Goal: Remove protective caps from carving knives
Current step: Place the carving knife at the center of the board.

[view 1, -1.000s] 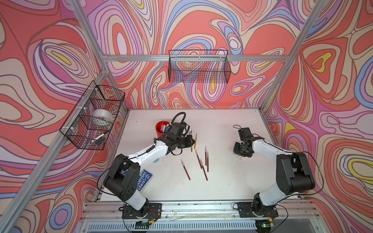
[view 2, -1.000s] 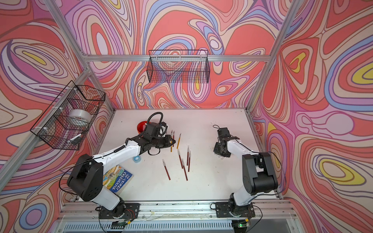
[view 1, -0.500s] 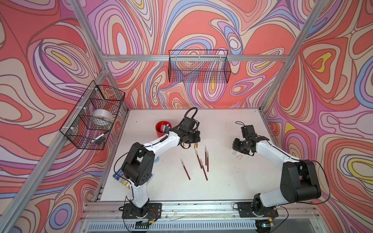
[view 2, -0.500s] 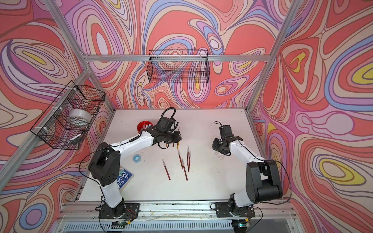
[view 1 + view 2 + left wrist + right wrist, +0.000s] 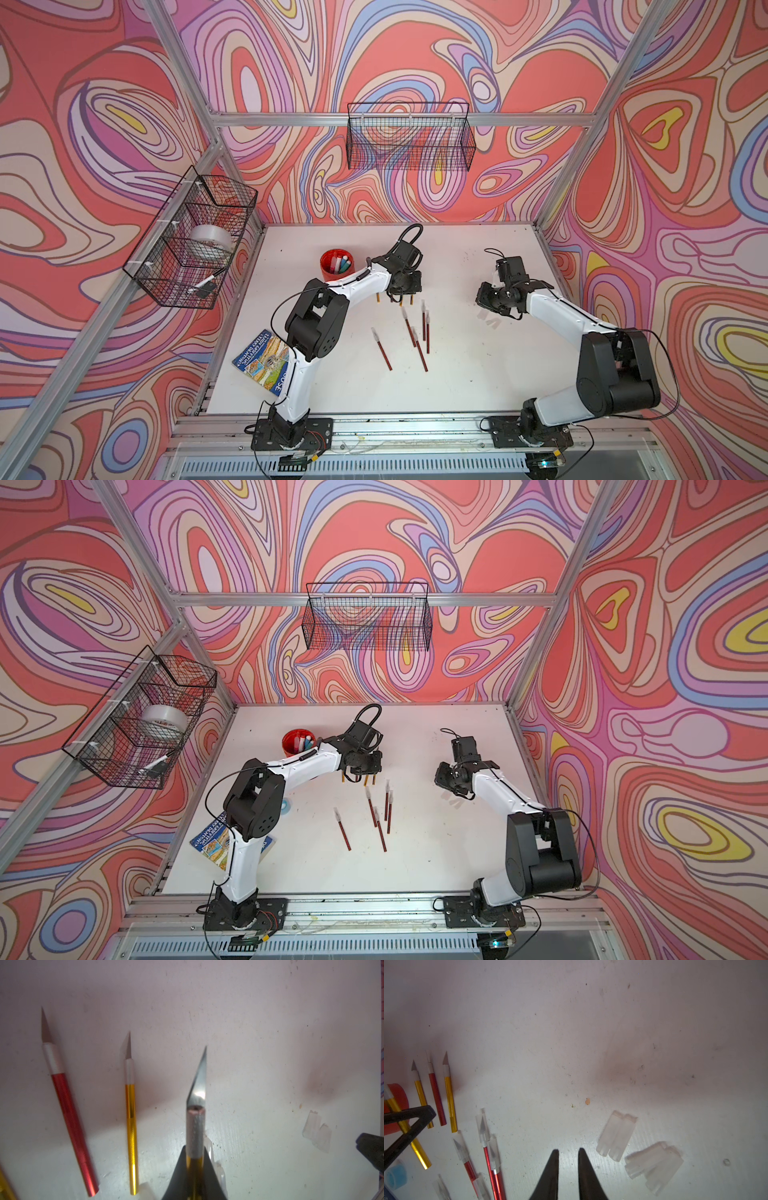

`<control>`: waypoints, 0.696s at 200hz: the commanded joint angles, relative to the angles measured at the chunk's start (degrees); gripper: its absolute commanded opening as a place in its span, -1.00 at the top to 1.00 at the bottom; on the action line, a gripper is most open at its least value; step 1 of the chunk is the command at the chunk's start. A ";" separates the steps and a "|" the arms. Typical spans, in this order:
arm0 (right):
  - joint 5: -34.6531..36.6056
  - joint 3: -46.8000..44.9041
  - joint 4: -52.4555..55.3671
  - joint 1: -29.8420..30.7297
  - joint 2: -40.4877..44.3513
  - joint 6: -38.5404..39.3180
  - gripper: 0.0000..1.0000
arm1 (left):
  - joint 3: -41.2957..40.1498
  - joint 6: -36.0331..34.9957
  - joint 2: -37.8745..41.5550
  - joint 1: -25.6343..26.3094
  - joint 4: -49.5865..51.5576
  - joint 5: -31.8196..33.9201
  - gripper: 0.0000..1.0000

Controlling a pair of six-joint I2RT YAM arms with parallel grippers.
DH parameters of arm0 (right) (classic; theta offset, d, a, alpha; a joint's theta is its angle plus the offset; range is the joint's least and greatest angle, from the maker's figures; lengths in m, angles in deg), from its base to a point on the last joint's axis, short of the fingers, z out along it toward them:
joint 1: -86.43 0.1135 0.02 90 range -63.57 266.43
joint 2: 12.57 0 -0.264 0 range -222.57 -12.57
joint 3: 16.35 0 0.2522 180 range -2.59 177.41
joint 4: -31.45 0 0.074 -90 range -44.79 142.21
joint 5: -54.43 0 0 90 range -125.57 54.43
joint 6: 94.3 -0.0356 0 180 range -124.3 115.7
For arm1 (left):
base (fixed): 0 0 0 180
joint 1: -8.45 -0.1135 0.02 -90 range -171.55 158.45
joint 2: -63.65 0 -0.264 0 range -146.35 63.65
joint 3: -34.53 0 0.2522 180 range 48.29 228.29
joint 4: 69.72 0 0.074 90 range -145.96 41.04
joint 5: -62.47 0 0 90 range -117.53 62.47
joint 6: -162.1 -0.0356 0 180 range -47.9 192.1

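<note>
Pinching a yellow-handled carving knife (image 5: 195, 1126) just behind its knurled silver collar, my left pincer (image 5: 195, 1154) is clamped on it over the white table (image 5: 270, 1043). The blade is bare, bright and slanted to a point. Beside it lie an uncapped red knife (image 5: 69, 1105) and an uncapped yellow knife (image 5: 131, 1095). My right pincer (image 5: 569, 1153), jaws slightly parted and empty, hovers near four loose translucent caps (image 5: 616, 1134) lying in two pairs. Capped red knives (image 5: 483, 1128) lie nearby.

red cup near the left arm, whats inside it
The red cup holds a few thick markers, their tops showing, blue and teal among them. The cup's wall hides their lower barrels and whatever may lie at the bottom.
</note>
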 commanded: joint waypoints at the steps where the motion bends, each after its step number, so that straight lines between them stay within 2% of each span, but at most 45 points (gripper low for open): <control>1: -0.97 -0.33 -1.41 -0.20 -0.98 -0.22 0.59 | 3.31 -0.57 -3.16 0.32 3.00 1.58 0.87; 82: -1.60 -1.13 -3.00 -0.20 -2.46 -0.40 0.59 | 12.76 -1.51 -11.52 0.44 8.84 6.63 0.74; 123: -1.69 -0.98 -2.88 -0.24 -2.47 -0.40 0.58 | 13.96 -1.59 -13.15 0.49 9.43 7.24 0.47; 139: -1.89 -0.91 -2.79 -0.23 -2.47 -0.42 0.58 | 14.02 -1.49 -13.57 0.48 9.46 7.34 0.44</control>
